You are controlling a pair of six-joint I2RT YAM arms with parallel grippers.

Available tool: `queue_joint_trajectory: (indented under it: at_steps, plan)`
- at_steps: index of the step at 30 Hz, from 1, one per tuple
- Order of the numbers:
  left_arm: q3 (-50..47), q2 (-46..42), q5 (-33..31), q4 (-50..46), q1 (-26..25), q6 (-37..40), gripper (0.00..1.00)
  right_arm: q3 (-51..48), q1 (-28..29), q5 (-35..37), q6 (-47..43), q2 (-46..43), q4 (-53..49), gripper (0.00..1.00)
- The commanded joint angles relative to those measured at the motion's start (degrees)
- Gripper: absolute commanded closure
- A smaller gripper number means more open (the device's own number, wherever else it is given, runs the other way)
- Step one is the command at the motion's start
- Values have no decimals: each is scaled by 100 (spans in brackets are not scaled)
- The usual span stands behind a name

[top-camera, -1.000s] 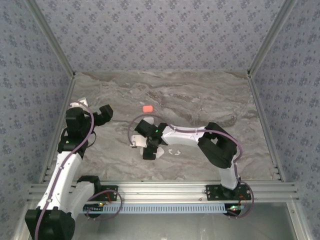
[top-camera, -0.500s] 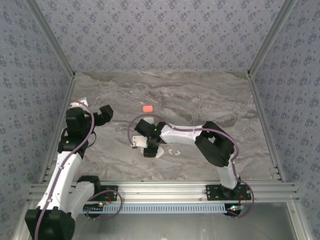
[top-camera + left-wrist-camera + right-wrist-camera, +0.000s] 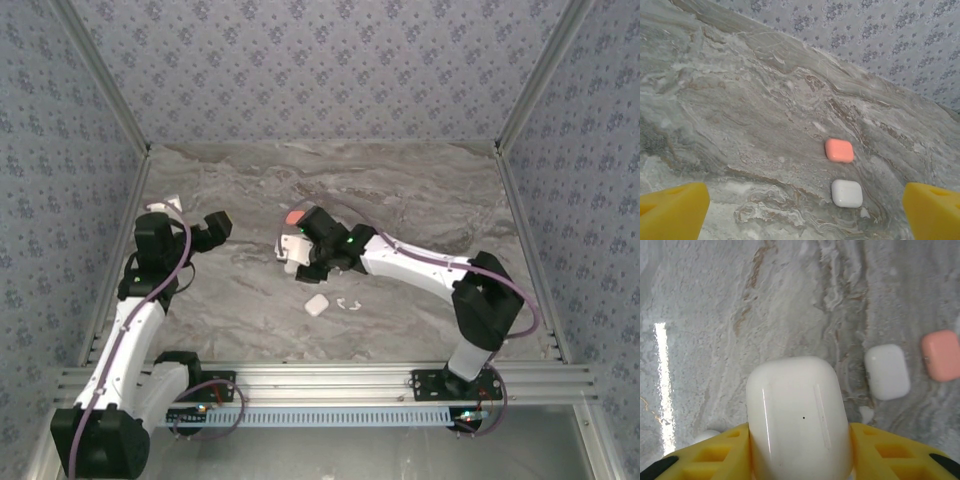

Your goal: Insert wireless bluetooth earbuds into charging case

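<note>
**Clamped in the right gripper (image 3: 799, 460): a white case (image 3: 797, 410); wireless bluetooth earbuds (image 3: 347, 303) loose on the table (image 3: 430, 200)**

Patterned wallpaper walls (image 3: 320, 70) on three sides of the marbled grey table. Right arm (image 3: 420, 265) reaching left across the middle; left arm (image 3: 135, 300) raised near the left edge.

Yellow fingers (image 3: 715, 457) of the right gripper pressed against both flanks of the glossy white case, its rounded end toward the wrist camera. Ahead of the fingertips and off to their right, flat on the table, a second white case (image 3: 887, 371). Just beyond that to the right, apart from it, a coral case (image 3: 941, 355).

Left gripper (image 3: 214, 228) spread wide, yellow tips at the bottom corners of its wrist view, nothing between them. Coral case and second white case ahead of it, right of centre.

Behind the right gripper, toward the arm bases, a third white case (image 3: 316, 304) lying flat. Just right of that, well back from the fingertips, the two earbuds: tiny white curved pieces, side by side on bare marble.

Small white camera mount on the left arm. Tiny white speck (image 3: 866, 412) near the second white case, too small to identify.
</note>
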Motion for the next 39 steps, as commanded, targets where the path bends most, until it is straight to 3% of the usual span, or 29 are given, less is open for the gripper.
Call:
queue_joint_trajectory:
  at_steps: [1,8,14,25,39]
  plan:
    - [-22,77,470,256,52,-107,2,-304,-101,-48,-24,-330,311,54]
    - [-128,625,2154,878,-122,-682,4,-968,-542,-155,44,-1120,1129,55]
    - [17,1069,2966,1462,-901,-1148,3,-1257,-744,-199,-2,-1523,1578,56]
    - [406,1643,3313,2348,-2001,-1725,4,-1641,-836,-256,63,-2200,2245,56]
    - [852,2324,3372,3021,-2609,-1955,31,-1751,-808,-343,236,-2431,2338,56]
